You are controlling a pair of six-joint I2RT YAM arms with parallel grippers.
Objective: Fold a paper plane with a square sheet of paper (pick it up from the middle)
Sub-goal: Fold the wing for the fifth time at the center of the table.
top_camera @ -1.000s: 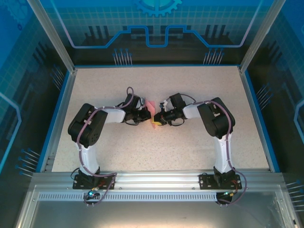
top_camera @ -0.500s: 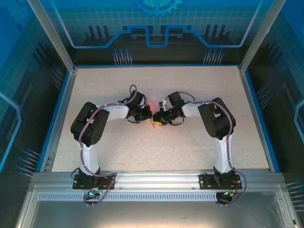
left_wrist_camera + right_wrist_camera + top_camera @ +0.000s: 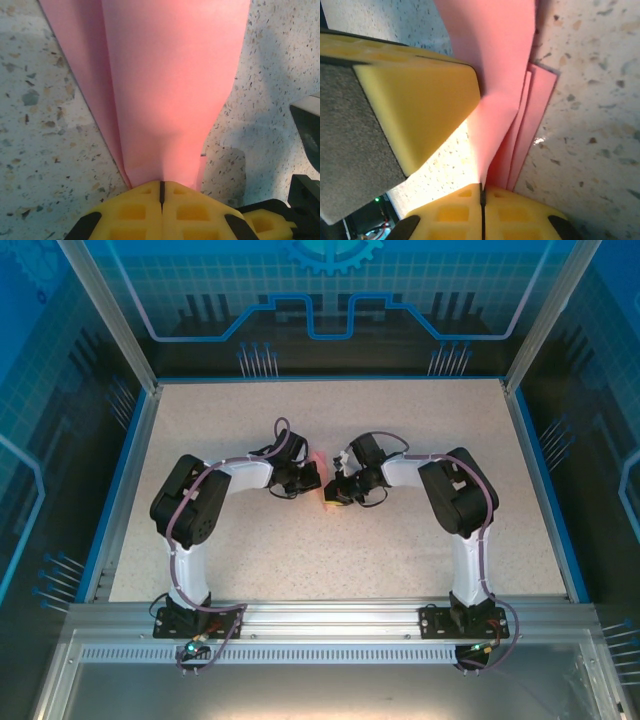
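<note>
The pink-red sheet of paper (image 3: 170, 90) lies folded into long layers on the speckled table (image 3: 420, 430), with little of the sheet (image 3: 319, 463) showing between the two wrists from above. My left gripper (image 3: 161, 187) is shut on the narrow end of the top fold. My right gripper (image 3: 482, 192) is shut on a raised flap of the sheet (image 3: 495, 75), while two lower layers rest flat beside it. The grippers meet at the table's middle, left gripper (image 3: 313, 483) against right gripper (image 3: 331, 499). A yellow finger (image 3: 415, 110) of the left gripper sits close beside the flap.
Blue rails (image 3: 135, 470) and glass walls ring the table. Both arms' elbows (image 3: 185, 510) fold outward near the middle. Part of the right gripper's dark body (image 3: 306, 150) stands at the right edge of the left wrist view.
My left gripper has turned slightly in place, and less of the pink paper shows between them from above. The right wrist has shifted slightly.
</note>
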